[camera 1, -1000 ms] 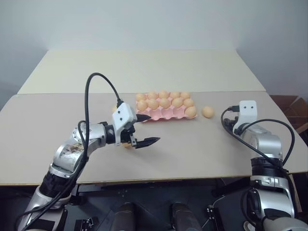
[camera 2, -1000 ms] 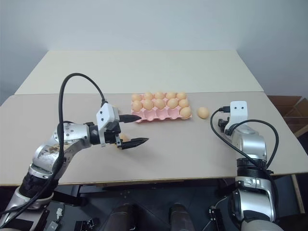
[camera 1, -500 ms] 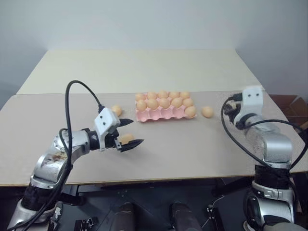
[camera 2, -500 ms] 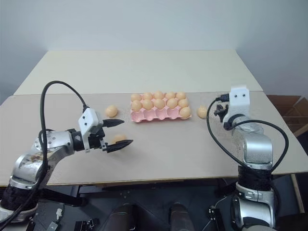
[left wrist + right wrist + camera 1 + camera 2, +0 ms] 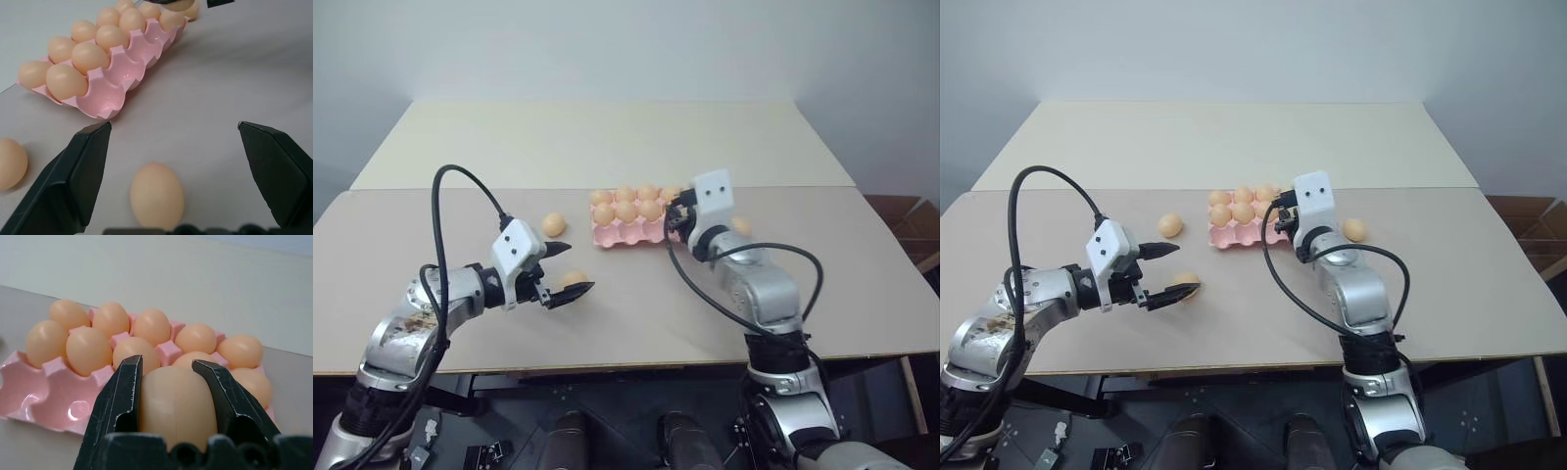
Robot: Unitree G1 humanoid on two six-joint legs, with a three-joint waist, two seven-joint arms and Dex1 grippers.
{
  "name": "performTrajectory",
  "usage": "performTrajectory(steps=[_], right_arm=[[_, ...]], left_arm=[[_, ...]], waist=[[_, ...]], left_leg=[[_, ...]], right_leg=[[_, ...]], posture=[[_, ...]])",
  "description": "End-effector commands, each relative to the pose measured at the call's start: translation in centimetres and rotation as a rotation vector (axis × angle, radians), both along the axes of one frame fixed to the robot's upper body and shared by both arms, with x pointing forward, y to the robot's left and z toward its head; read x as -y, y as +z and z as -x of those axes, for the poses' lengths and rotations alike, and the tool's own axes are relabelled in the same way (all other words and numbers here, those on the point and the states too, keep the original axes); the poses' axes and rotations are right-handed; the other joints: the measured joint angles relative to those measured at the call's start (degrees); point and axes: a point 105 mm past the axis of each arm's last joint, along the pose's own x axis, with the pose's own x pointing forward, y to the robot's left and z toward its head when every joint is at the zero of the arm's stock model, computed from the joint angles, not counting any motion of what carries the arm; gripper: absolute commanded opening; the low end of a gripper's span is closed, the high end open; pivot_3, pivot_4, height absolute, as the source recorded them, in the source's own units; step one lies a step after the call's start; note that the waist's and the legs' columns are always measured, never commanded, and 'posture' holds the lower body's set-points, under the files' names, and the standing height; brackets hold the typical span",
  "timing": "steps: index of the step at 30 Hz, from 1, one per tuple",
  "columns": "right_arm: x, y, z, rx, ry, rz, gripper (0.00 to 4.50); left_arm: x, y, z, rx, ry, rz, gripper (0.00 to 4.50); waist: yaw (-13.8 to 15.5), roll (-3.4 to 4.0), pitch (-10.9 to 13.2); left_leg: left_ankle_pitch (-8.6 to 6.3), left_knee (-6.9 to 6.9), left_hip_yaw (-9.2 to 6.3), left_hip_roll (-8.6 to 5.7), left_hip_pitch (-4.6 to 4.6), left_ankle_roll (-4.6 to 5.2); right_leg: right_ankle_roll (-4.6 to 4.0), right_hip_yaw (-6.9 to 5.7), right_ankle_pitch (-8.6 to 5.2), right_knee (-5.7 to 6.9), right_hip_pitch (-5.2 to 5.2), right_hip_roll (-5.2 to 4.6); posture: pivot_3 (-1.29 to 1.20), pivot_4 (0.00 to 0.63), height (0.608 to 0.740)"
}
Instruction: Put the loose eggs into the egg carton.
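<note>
Right now your right claw (image 5: 168,382) is clamped on one egg (image 5: 177,404), its two black fingers pressing it from either side, and it hangs at the egg carton (image 5: 625,232). In the right wrist view the held egg faces the pink front row, where empty cups show at about 9 o'clock of the egg. That's why the claw is held level and pointed at the tray: I'd judge it is lined up to drop the egg into a free front cup.

Your left claw (image 5: 560,271) is spread wide, holding nothing. A loose egg (image 5: 156,197) lies on the bench (image 5: 636,304) between its open fingers, untouched as far as I can tell, so the wide stance reads as a ready pose for the next pick.

Other loose eggs: one (image 5: 553,224) just beside the carton's short end at 9 o'clock of it, another (image 5: 1354,229) on the bench at 3 o'clock of the carton, partly behind your right arm.

Carton sits mid-bench, back two rows mostly filled with eggs, front row looks largely empty. How many cups exactly are free I can't tell, since the right arm covers the tray's 3 o'clock end.

Judged progress: one egg in transit, three on the bench.
</note>
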Motion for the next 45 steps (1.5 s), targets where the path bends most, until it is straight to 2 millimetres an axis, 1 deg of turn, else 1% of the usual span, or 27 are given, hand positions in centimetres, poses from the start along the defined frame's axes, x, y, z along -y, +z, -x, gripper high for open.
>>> performTrajectory(steps=[1, 6, 10, 11, 13, 17, 19, 22, 24, 26, 27, 28, 29, 32, 35, 37, 40, 45], right_arm=[[-0.6, 1.5, -0.7, 0.084, 0.010, 0.002, 1.47], [-1.5, 1.0, -1.4, 0.078, 0.035, 0.010, 1.47], [-1.7, 0.6, -1.7, 0.078, 0.037, 0.027, 1.47], [-1.6, 0.4, -1.8, 0.077, 0.026, 0.038, 2.01], [-1.2, 0.0, -2.1, 0.078, 0.009, 0.051, 2.45], [-1.0, -0.1, -2.0, 0.083, 0.007, 0.054, 3.87], [-1.0, 0.3, -1.7, 0.094, 0.014, 0.042, 4.49], [-1.1, 1.3, -1.3, 0.120, 0.026, 0.003, 4.49], [-1.1, 2.7, -0.6, 0.170, 0.047, -0.041, 4.49], [-0.5, 4.1, 0.5, 0.212, 0.063, -0.077, 4.49], [-0.3, 4.4, 0.9, 0.220, 0.067, -0.084, 4.49], [0.6, 4.7, 1.6, 0.238, 0.062, -0.089, 4.49], [1.4, 4.8, 2.4, 0.254, 0.056, -0.088, 4.49], [4.2, 4.1, 4.3, 0.233, -0.025, -0.121, 4.49], [6.2, 3.0, 5.9, 0.195, -0.105, -0.116, 4.49], [7.0, 2.6, 6.4, 0.171, -0.137, -0.101, 4.49], [8.4, 2.0, 6.0, 0.122, -0.187, -0.050, 4.49], [9.7, 1.3, 3.5, 0.029, -0.220, 0.019, 4.49]], left_arm=[[0.1, 1.1, 0.3, 0.047, -0.004, 0.001, 4.50], [0.1, 1.1, 0.3, 0.050, 0.002, 0.002, 4.50], [0.1, 1.1, 0.2, 0.052, 0.003, 0.002, 4.50], [0.1, 1.1, 0.2, 0.052, 0.002, 0.003, 4.50], [0.1, 1.1, 0.2, 0.053, 0.000, 0.003, 4.50], [0.1, 1.1, 0.2, 0.054, 0.000, 0.003, 4.50], [0.1, 1.1, 0.2, 0.054, -0.001, 0.004, 4.50], [0.1, 1.1, 0.3, 0.054, -0.003, 0.006, 4.50], [0.1, 1.2, 0.3, 0.059, -0.004, 0.012, 4.50], [0.2, 1.4, 0.3, 0.064, -0.003, 0.017, 4.50], [0.2, 1.4, 0.3, 0.065, -0.003, 0.018, 4.50], [0.2, 1.6, 0.3, 0.066, 0.001, 0.023, 4.50], [0.2, 1.6, 0.3, 0.066, 0.007, 0.026, 4.50], [0.9, 1.8, 0.3, 0.067, 0.009, 0.031, 4.50], [1.7, 2.0, 0.4, 0.064, -0.002, 0.050, 4.50], [2.3, 2.1, 0.5, 0.064, -0.020, 0.051, 4.50], [3.8, 2.3, 0.5, 0.061, -0.079, 0.054, 4.50], [5.9, 2.4, 0.2, 0.062, -0.152, 0.044, 4.50]], waist=[[-0.1, 0.00, 0.0], [-0.2, 0.01, 0.0], [-0.3, 0.01, 0.0], [-0.3, 0.01, 0.0], [-0.3, 0.01, 0.0], [-0.6, 0.02, 0.0], [-0.8, 0.02, 0.0], [-1.0, 0.02, 0.0], [-1.1, 0.02, 0.0], [-1.1, 0.02, 0.0], [-1.0, 0.02, 0.0], [-0.9, 0.02, 0.0], [-0.8, 0.02, 0.0], [-0.2, 0.02, 0.0], [0.1, 0.02, 0.0], [-0.1, 0.02, 0.0], [-0.2, 0.02, 0.0], [-0.1, 0.02, 0.0]], left_leg=[[0.00, 0.00, 0.00, 0.00, 0.01, 0.00], [0.00, 0.00, 0.01, 0.00, 0.00, 0.00], [0.00, -0.01, 0.00, 0.01, 0.01, 0.00], [0.00, -0.01, 0.00, 0.00, 0.01, 0.00], [0.00, -0.01, 0.00, 0.00, 0.01, 0.00], [0.00, -0.01, 0.00, 0.00, 0.00, 0.00], [0.00, -0.01, 0.00, 0.01, 0.01, 0.00], [0.00, -0.01, 0.00, 0.00, 0.00, 0.00], [0.00, -0.02, -0.01, 0.01, 0.00, 0.00], [0.00, -0.02, -0.02, 0.01, 0.00, 0.00], [0.00, -0.03, -0.02, 0.01, -0.01, 0.00], [0.00, -0.03, -0.03, 0.01, -0.01, 0.00], [0.00, -0.03, -0.04, 0.00, -0.02, 0.00], [-0.01, -0.02, -0.06, -0.01, -0.04, -0.01], [-0.01, -0.02, -0.05, -0.02, -0.04, -0.01], [-0.01, -0.01, -0.03, -0.01, 0.01, -0.02], [0.00, -0.01, -0.02, -0.01, 0.08, -0.01], [0.00, 0.05, -0.01, -0.02, 0.12, -0.01]], right_leg=[[0.00, 0.00, 0.00, 0.01, -0.01, 0.00], [0.00, 0.01, 0.00, 0.01, -0.01, 0.00], [-0.01, 0.01, 0.00, 0.02, -0.01, 0.00], [0.00, 0.00, 0.00, 0.02, -0.01, 0.00], [0.00, 0.00, 0.00, 0.02, -0.01, 0.00], [-0.01, 0.01, 0.00, 0.02, -0.02, 0.00], [-0.01, 0.01, 0.00, 0.03, -0.02, 0.00], [0.00, 0.01, 0.00, 0.03, -0.02, 0.00], [0.00, 0.01, 0.00, 0.03, -0.03, 0.00], [0.00, 0.01, 0.00, 0.04, -0.03, 0.00], [0.00, 0.00, 0.00, 0.04, -0.03, -0.01], [0.00, 0.00, 0.00, 0.04, -0.02, -0.01], [0.00, -0.01, 0.00, 0.03, -0.02, -0.02], [0.01, -0.08, 0.00, -0.01, 0.01, -0.07], [0.01, -0.07, 0.00, 0.03, 0.00, -0.05], [0.00, -0.04, 0.00, 0.06, -0.01, -0.03], [-0.01, 0.00, 0.00, 0.07, 0.02, 0.01], [-0.01, 0.02, 0.01, 0.06, 0.09, 0.02]], posture=[[0.00, 0.150, 0.740], [0.00, 0.150, 0.740], [0.00, 0.150, 0.740], [0.00, 0.150, 0.740], [0.00, 0.150, 0.740], [0.00, 0.150, 0.740], [0.00, 0.150, 0.740], [0.00, 0.150, 0.740], [0.00, 0.150, 0.740], [0.00, 0.150, 0.740], [0.00, 0.150, 0.740], [0.00, 0.150, 0.740], [0.00, 0.150, 0.740], [0.00, 0.150, 0.740], [0.00, 0.150, 0.740], [0.00, 0.150, 0.740], [0.00, 0.150, 0.740], [0.00, 0.150, 0.740]])
